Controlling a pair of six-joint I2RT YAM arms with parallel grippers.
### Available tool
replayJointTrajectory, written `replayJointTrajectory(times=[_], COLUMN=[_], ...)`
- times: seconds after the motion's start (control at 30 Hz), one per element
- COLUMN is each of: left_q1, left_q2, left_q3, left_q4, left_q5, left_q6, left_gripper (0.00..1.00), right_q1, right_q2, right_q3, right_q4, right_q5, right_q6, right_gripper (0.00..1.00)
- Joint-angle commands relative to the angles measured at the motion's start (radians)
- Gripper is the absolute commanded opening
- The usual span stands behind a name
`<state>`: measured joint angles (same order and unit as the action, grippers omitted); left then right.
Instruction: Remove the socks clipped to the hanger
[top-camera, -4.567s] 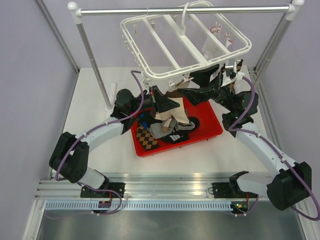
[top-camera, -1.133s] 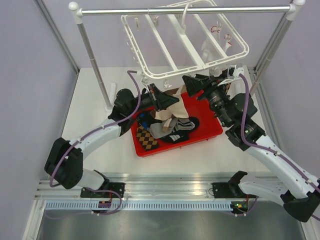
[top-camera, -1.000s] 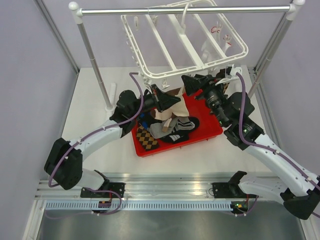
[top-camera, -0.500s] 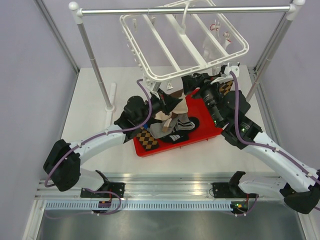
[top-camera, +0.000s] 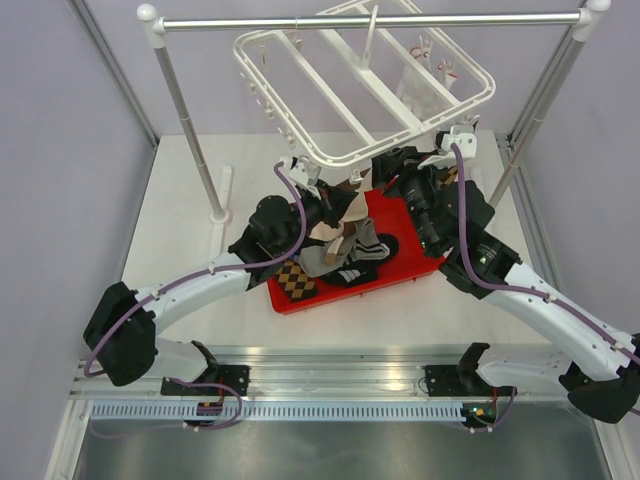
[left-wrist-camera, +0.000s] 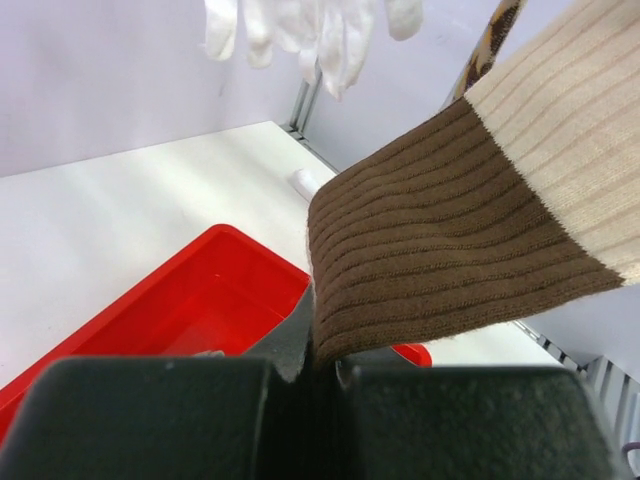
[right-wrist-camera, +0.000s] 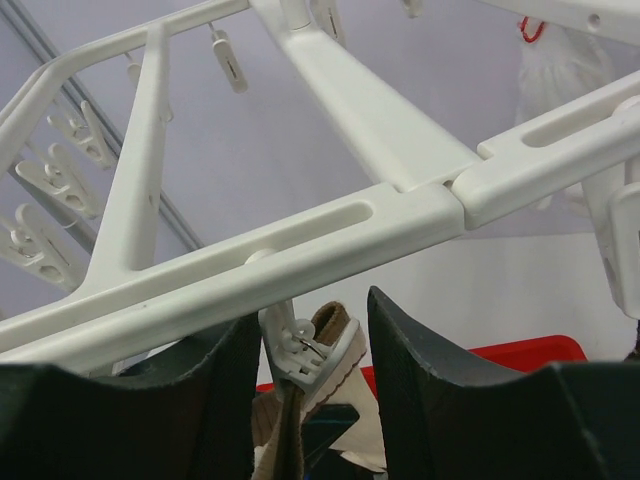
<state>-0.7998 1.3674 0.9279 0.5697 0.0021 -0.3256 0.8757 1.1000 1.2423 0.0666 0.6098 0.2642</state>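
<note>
The white hanger (top-camera: 350, 90) hangs tilted from the silver rail. A brown-cream striped sock (top-camera: 345, 215) hangs from a clip on its near bar. My left gripper (top-camera: 335, 205) is shut on this sock (left-wrist-camera: 470, 230) low down. My right gripper (right-wrist-camera: 315, 345) is open, its fingers (right-wrist-camera: 425, 390) on either side of the white clip (right-wrist-camera: 300, 345) that holds the sock's top edge under the hanger bar (right-wrist-camera: 330, 240). An argyle sock (top-camera: 290, 277), a grey one (top-camera: 325, 260) and a black one (top-camera: 350, 272) lie in the red tray (top-camera: 415, 235).
The silver rail stand (top-camera: 185, 120) frames the back of the table. A small white glove-like cloth (left-wrist-camera: 310, 25) hangs at the hanger's far side. Several empty clips (right-wrist-camera: 60, 175) dangle from the frame. White walls close both sides.
My right gripper has moved under the hanger's near bar to the sock's clip. My left gripper, still holding the sock, has shifted forward. The hanger has swung and tilted.
</note>
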Motion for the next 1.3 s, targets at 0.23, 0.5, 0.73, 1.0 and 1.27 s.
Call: replayJointTrajectory(times=[0.23,0.5,0.73,1.0,1.27], left_q1=[-0.030,-0.035,-0.035,-0.035,-0.035], left_q2=[-0.013,-0.002,-0.007,-0.007,-0.016], left_q3=[0.020,0.022,0.020,0.012,0.005], left_q4=[0.010,0.010,0.009,0.012,0.015], left_q5=[-0.109,-0.120,-0.122,-0.137,-0.165], left_q6=[0.083,0.088,0.086,0.088,0.097], left_gripper=[0.02,0.02,0.02,0.02,0.02], right_q1=[0.022,0.026,0.028,0.032,0.031], right_q2=[-0.011,-0.020,-0.020,-0.019,-0.020], right_q3=[0.049,0.055,0.055,0.066,0.092], right_q4=[-0.005,-0.005,-0.011,-0.027,-0.063], right_q5=[0.056,0.070,0.076,0.071,0.054], right_q6=[-0.037,-0.049,-0.048,-0.042,-0.011], right_gripper=[0.42,0.29,0.02,0.01,0.49])
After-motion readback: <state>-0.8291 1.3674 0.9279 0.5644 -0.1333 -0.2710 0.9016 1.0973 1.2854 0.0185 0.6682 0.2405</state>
